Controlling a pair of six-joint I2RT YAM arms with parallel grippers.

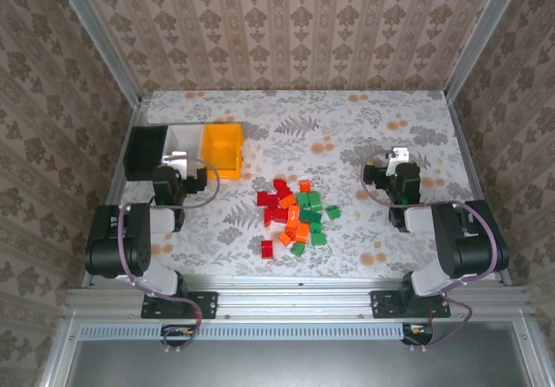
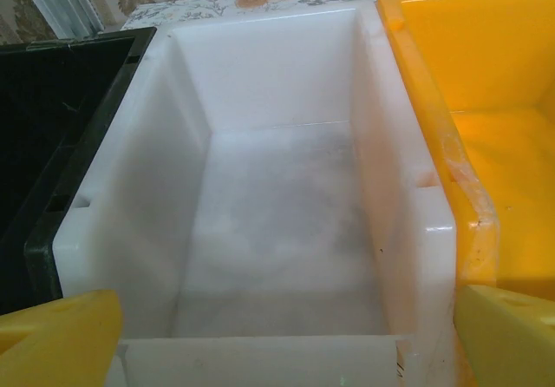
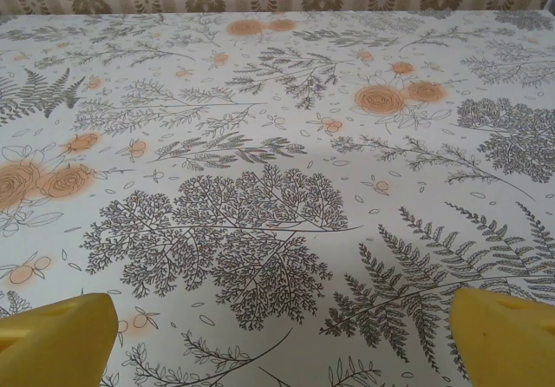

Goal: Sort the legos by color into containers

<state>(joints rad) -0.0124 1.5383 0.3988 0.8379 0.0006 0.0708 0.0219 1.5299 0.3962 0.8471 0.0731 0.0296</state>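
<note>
**1. Containers.** Three open-topped bins are standing in a row at 10 o'clock on the worktop, mouths facing up. From 9 toward 3 o'clock they are the black bin, the white bin and the yellow-orange bin, with their side walls touching. Each bin's long axis is running from 6 to 12 o'clock. In the left wrist view the white bin is showing a bare floor. The black bin at 9 o'clock and the yellow-orange bin at 3 o'clock are being cut off by the frame edges.

**2. Legos.** The legos are lying in a loose heap at the worktop's centre, well apart from the bins. Red pieces are gathering toward the 9 o'clock side and green toward 3 o'clock, with orange between them. One red brick is lying just beside the heap at 7 o'clock. The bricks are too small to tell which way each is pointing.

**3. Arms.** The left arm is folding at the elbow and reaching toward 12 o'clock. The left pincer is hovering over the near end of the white bin, hiding its near wall in the top view. It is released, its yellow fingertips standing wide apart and grasping nothing. The right arm is folding likewise and reaching toward 11 o'clock. The right pincer is hovering over bare worktop at 2 o'clock of the heap. It is also released, with only patterned surface lying between its fingertips.
</note>
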